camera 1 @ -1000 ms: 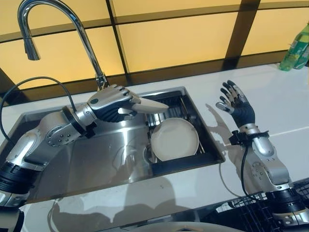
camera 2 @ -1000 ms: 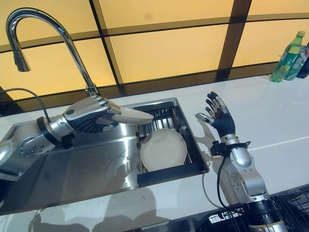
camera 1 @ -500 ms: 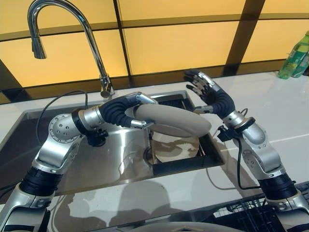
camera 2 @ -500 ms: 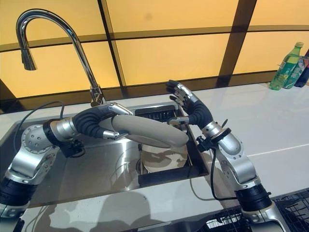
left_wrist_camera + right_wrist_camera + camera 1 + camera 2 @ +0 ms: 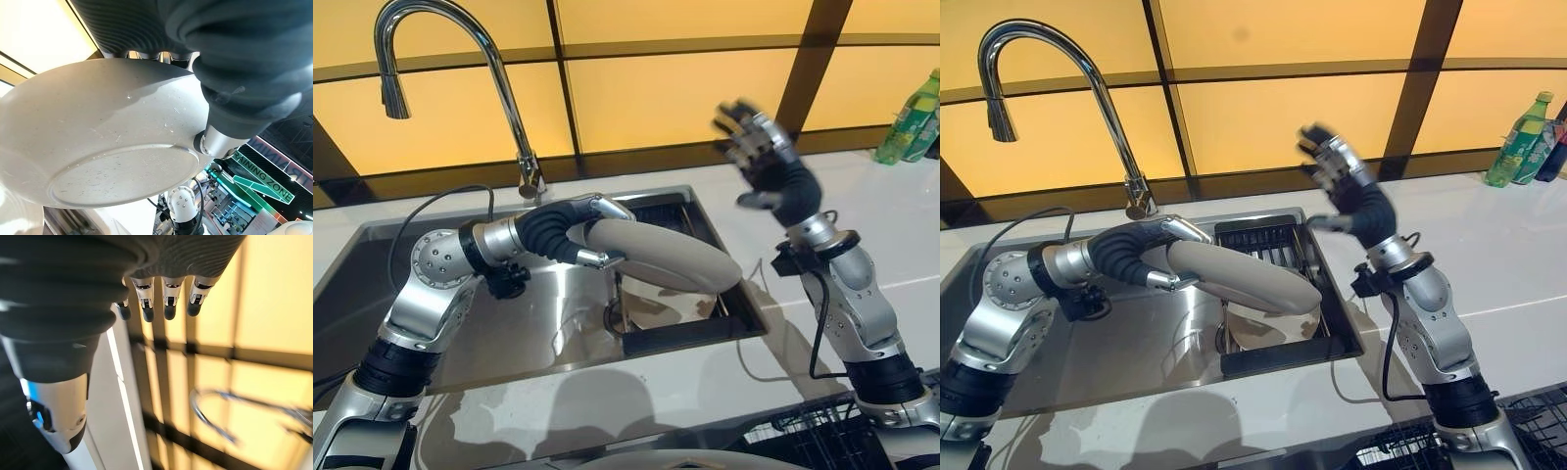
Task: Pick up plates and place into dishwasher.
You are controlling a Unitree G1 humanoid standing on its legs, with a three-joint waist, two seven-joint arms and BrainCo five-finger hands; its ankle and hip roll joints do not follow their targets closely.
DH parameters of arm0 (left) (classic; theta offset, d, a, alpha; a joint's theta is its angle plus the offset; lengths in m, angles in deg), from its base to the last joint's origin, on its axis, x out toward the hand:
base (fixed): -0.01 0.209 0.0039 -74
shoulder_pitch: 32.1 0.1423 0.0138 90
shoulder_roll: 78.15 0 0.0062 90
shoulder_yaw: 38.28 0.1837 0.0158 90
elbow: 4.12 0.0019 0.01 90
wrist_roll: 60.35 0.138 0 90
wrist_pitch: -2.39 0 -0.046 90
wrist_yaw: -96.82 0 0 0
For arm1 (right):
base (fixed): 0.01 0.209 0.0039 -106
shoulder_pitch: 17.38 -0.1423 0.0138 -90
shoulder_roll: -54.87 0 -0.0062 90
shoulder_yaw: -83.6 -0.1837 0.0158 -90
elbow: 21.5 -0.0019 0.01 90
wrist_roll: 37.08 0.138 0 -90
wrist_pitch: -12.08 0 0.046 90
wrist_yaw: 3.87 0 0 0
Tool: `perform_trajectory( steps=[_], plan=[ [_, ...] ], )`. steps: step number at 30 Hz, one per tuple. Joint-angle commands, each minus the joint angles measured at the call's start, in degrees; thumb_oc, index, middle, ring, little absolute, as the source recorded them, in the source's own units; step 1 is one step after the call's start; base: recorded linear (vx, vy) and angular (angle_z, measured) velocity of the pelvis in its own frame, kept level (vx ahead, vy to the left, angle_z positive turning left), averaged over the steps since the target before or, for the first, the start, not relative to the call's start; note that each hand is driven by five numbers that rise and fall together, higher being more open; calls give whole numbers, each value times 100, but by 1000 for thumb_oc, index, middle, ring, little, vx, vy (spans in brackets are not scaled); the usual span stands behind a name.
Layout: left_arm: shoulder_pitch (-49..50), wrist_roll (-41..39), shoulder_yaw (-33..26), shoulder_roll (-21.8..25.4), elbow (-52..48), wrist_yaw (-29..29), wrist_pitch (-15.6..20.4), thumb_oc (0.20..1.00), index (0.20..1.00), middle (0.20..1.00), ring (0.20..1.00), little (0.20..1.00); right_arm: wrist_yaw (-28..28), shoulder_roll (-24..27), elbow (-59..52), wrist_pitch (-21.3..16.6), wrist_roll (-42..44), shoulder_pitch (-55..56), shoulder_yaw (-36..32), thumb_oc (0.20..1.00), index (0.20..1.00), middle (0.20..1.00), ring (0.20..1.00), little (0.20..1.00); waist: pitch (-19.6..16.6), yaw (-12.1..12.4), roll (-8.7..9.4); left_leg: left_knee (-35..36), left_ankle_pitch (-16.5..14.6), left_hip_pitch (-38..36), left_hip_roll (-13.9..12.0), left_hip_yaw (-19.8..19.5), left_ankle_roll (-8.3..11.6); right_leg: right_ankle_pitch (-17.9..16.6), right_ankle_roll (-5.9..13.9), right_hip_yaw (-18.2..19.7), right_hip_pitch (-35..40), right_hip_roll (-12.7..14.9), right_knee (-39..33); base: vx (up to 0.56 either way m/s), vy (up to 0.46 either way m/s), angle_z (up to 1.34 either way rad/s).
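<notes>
Trouble likeliest: the plate (image 5: 671, 257), pinched at one rim by the left hand (image 5: 570, 227), tipping loose over the sink (image 5: 509, 323); right hand (image 5: 766, 162) raised, empty, fingers spread.

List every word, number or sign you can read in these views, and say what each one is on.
"TRAINING ZONE": dark letters on the slanted green sign in the background of the left wrist view.
Green plastic bottle at the far right of the white counter: its label is too small to read.
Round grey plate in the left hand: no print, only scratches.
</notes>
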State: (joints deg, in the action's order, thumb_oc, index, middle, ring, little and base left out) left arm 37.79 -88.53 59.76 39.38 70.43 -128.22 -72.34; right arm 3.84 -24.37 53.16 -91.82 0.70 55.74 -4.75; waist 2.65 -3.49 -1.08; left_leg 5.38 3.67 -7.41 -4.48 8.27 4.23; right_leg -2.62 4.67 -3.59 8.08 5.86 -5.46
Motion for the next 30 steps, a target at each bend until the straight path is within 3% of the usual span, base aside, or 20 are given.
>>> perform_trajectory(
  steps=[1,3,5,9,11,14,21,30],
  plan=[
    [-379,-118,-221,-57,80,66,30,200,200,200,200,200,-680,-179,-352,-869,139,-477,-349,1000,1000,1000,1000,1000,-195,81,100,-38,-329,-182,-105,-16,-70,-214,260,-172,-130,260,46,0,0,0],
    [-471,-161,-216,-32,82,69,-70,200,200,200,200,200,-1119,-274,-400,-1178,147,-509,-489,1000,1000,1000,1000,1000,-207,76,74,-38,-326,-184,-108,-5,-63,-211,259,-178,-127,259,46,0,0,0],
    [-518,-125,-229,-50,71,100,-104,200,200,200,200,200,-1141,-352,-437,-1122,176,-482,-566,1000,1000,1000,1000,1000,-217,74,56,-38,-318,-184,-111,-4,-56,-217,257,-183,-129,258,46,0,0,0],
    [-578,62,-252,-28,66,411,11,200,200,200,200,200,-609,-310,-493,-604,248,-431,-433,1000,1000,1000,1000,1000,-208,68,49,-39,-292,-176,-116,-10,-46,-222,251,-189,-134,261,47,0,0,0],
    [-600,189,-338,51,140,731,213,200,200,200,200,200,127,-199,-509,-170,235,-341,-262,1000,1000,1000,1000,1000,-211,70,66,-44,-281,-164,-119,-6,-42,-221,253,-206,-146,265,52,0,0,0],
    [-574,278,-454,163,386,943,444,200,200,200,200,200,926,104,-557,151,396,-190,-129,1000,1000,1000,1000,1000,-233,47,89,-45,-348,-187,-132,27,-32,-144,270,-227,-124,269,53,0,0,0],
    [-355,444,-542,132,698,1007,659,200,200,200,200,200,1478,156,-391,324,757,-112,-260,1000,1000,1000,1000,1000,-247,-25,125,-41,-346,-214,-176,114,-10,-154,273,-222,-136,263,58,6,-2,0],
    [-330,391,-493,66,791,966,680,200,200,200,200,200,2260,292,-388,709,397,-10,-92,1000,1000,1000,1000,1000,-241,-87,145,-60,-356,-269,-190,197,-17,-148,275,-150,-122,256,64,13,-7,-8]
  ],
)
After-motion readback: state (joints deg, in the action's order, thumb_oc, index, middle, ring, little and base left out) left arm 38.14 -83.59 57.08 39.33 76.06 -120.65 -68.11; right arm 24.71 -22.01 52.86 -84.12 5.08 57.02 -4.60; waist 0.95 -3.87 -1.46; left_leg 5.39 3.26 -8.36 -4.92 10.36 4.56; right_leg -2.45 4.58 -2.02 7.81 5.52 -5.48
